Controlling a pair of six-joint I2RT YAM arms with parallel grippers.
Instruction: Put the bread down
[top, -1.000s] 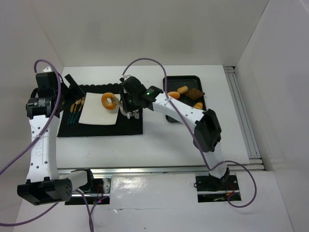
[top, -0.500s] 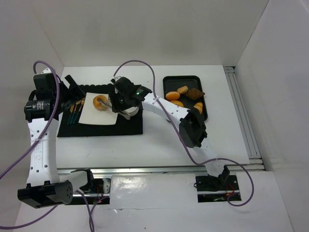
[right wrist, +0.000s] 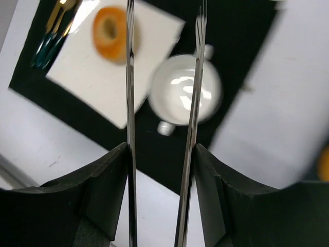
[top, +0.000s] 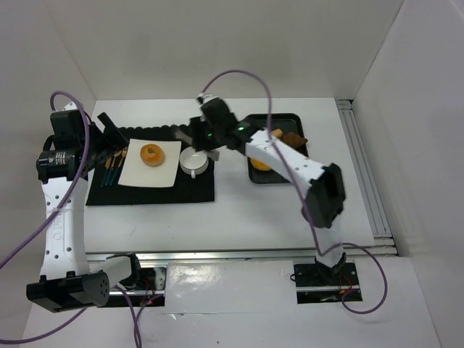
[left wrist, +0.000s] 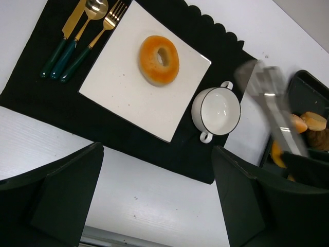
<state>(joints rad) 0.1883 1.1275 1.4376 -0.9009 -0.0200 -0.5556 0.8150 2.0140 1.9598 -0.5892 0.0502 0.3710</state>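
The bread, an orange bagel (top: 151, 153) (left wrist: 159, 59) (right wrist: 109, 32), lies flat on the white square plate (top: 156, 172) (left wrist: 128, 98), touched by nothing. My right gripper (top: 205, 133) (right wrist: 162, 149) hovers right of it above the white bowl (top: 194, 161) (right wrist: 185, 95). Its fingers press on a pair of metal tongs (right wrist: 130, 77), whose blades stand apart with nothing between them. My left gripper (top: 109, 135) (left wrist: 156, 150) hangs open at the far left, holding nothing.
Plate and bowl rest on a black placemat (top: 196, 188) with gold cutlery (top: 112, 163) (left wrist: 77, 36) at its left. A black tray (top: 251, 175) with several more breads (top: 274, 134) sits at the right.
The tongs carried the bagel left onto the plate and let it go. The right arm then swung back to the right, over the bowl. The left arm barely moved.
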